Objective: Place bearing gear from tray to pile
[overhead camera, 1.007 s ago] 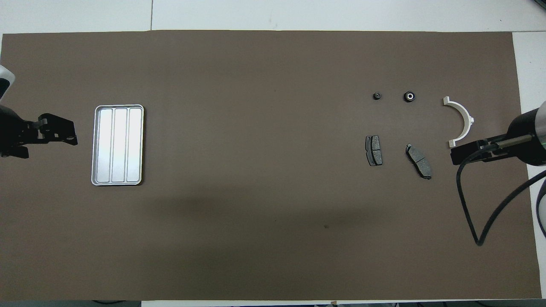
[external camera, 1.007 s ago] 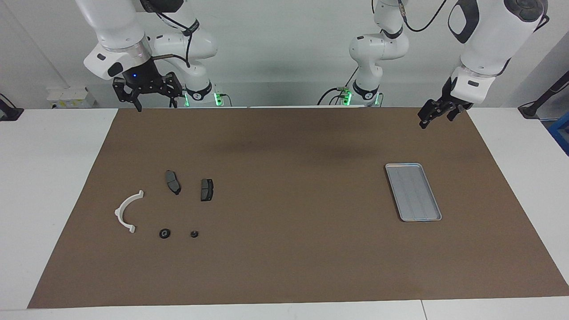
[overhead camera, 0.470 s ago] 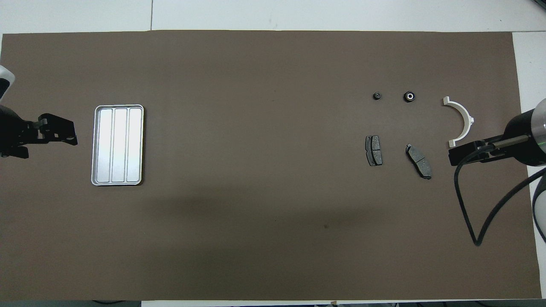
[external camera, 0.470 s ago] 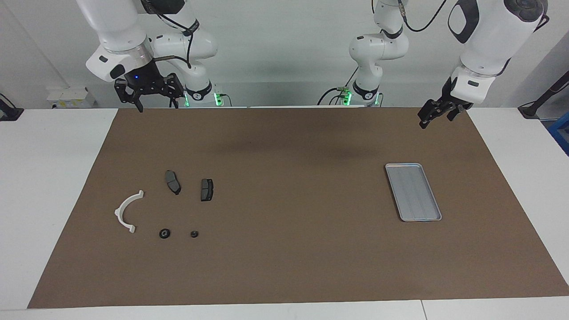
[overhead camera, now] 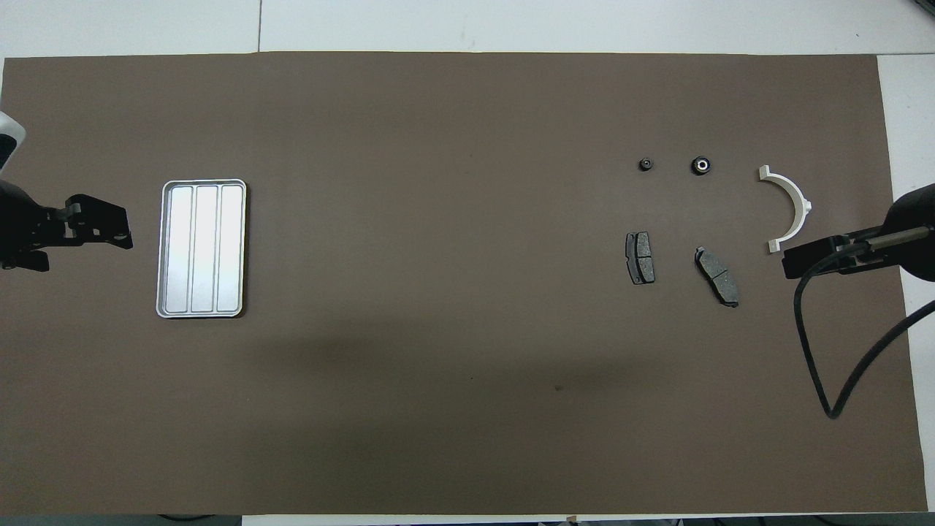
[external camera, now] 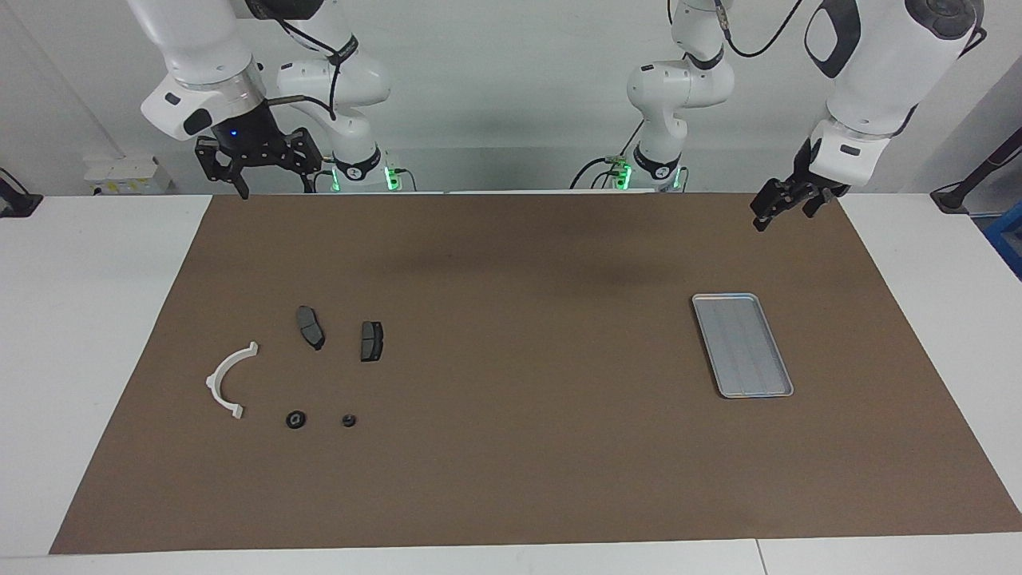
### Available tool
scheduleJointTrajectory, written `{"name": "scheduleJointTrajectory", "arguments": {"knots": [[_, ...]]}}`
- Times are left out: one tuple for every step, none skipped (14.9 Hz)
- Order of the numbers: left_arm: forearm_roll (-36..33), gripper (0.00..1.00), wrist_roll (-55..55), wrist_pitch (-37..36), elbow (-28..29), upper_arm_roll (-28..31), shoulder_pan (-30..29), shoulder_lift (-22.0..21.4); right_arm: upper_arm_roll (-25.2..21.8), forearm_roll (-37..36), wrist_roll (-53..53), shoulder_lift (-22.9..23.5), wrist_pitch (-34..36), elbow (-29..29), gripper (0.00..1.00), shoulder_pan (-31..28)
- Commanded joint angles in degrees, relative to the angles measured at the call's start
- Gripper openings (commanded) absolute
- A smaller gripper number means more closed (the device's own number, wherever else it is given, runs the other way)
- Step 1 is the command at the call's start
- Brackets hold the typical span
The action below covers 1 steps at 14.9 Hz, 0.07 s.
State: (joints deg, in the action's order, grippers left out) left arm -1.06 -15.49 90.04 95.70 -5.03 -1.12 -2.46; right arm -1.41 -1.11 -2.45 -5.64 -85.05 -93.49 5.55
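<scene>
Two open, empty grippers, left gripper (external camera: 768, 212) and right gripper (external camera: 257, 164), hang up high, the silver tray (external camera: 742, 345) bare, the bearing gear (external camera: 296, 418) by the white half-ring bracket (external camera: 227, 380).

— What lies on the bench (external camera: 48, 319)?
— The tray (external camera: 742, 345) toward the left arm's end; the pile (external camera: 299, 367) toward the right arm's, its two small round parts (external camera: 296, 418) farthest from the robots.

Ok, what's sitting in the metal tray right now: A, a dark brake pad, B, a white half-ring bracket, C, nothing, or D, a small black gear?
C: the tray shows only its bare ribbed floor, while both small black round parts lie by the white bracket.
</scene>
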Motion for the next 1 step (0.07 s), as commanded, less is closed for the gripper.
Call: {"name": "scheduleJointTrajectory", "arguments": {"knots": [[-0.1, 1.0, 0.2, -0.8, 0.7, -0.2, -0.3, -1.3, 0.4, 0.5, 0.8, -0.2, 0.2, 0.7, 1.0, -2.0]]}}
